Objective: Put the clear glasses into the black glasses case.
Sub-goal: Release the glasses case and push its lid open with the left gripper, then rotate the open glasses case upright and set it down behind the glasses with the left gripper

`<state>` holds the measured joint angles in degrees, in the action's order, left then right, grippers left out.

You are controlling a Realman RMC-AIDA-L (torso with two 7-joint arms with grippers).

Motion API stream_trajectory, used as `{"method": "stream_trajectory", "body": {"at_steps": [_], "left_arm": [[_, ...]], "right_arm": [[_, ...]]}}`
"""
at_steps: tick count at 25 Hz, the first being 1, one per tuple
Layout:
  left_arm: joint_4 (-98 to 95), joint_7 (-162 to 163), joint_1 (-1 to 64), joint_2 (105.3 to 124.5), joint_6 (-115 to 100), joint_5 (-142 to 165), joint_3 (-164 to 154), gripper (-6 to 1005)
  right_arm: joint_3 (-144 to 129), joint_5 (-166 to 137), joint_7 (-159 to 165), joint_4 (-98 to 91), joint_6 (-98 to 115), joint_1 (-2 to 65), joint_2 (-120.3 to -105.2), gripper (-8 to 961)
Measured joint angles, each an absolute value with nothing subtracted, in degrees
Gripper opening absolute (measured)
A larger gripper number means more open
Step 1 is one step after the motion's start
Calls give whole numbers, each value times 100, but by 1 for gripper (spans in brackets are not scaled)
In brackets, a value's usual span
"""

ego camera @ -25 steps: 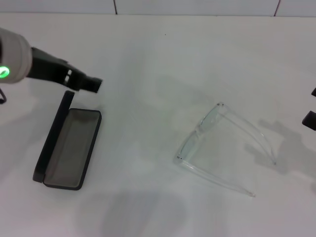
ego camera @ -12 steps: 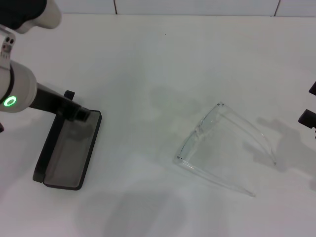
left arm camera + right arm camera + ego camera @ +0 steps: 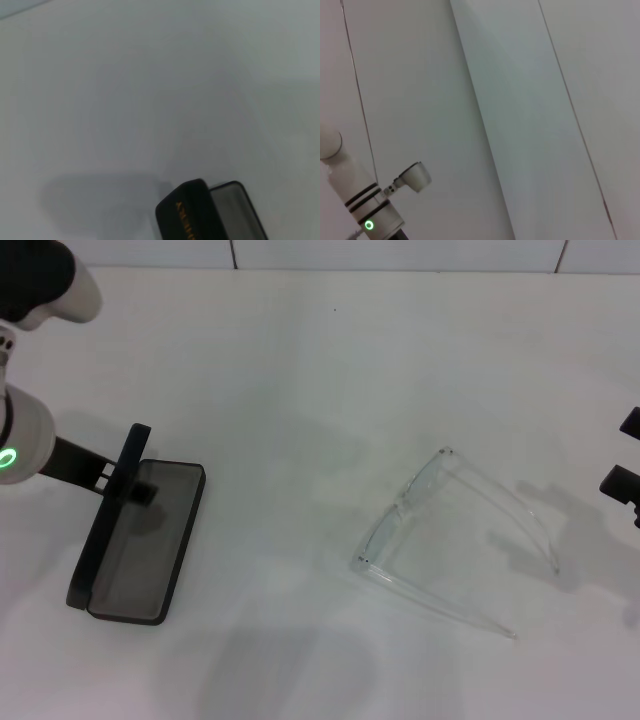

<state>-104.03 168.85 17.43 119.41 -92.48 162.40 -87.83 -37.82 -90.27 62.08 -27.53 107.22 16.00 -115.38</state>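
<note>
The left gripper (image 3: pixel 125 480) reaches over the open black glasses case (image 3: pixel 140 540); I cannot tell whether it is spread. The clear glasses (image 3: pixel 455 540) lie well apart on the white table (image 3: pixel 300 360). The right gripper (image 3: pixel 625 480) waits at the table's edge.

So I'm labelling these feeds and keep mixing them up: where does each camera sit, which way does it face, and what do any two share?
Head view: on the robot's head, looking forward and down at the white table; shows the black glasses case open, the clear glasses, the left gripper at the case lid, the right gripper at the edge.
Left wrist view: on the left wrist, facing the table; none of its own arm shows.
Right wrist view: on the right wrist, facing away from the table toward wall panels; shows the left arm.
Shared: head and left wrist both show the case.
</note>
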Motion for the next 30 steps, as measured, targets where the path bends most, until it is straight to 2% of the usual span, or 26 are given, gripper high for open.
{"method": "stream_trajectory", "body": {"at_steps": [16,22,27,30], "left_arm": [[-9724,16679,1806,11944,-8783,16242,-8693,583],[-9724,16599,1804,11946,-8761,16246,-8723,364],[-9774,16492,1801,11952,-8761,16242,-8730,242],[-9927,16336,1819,11959,-8752,16242,-8741,232]], "right_arm": [[-3779,-9020,6195,-2668,10740,1600,-11540,818],[-3772,-9006,6196,-2669,10740,1583,-11540,816],[-3725,-8989,6186,-2671,10740,1564,-11540,815],[-3715,-8980,6182,-2672,10740,1562,-11540,814]]}}
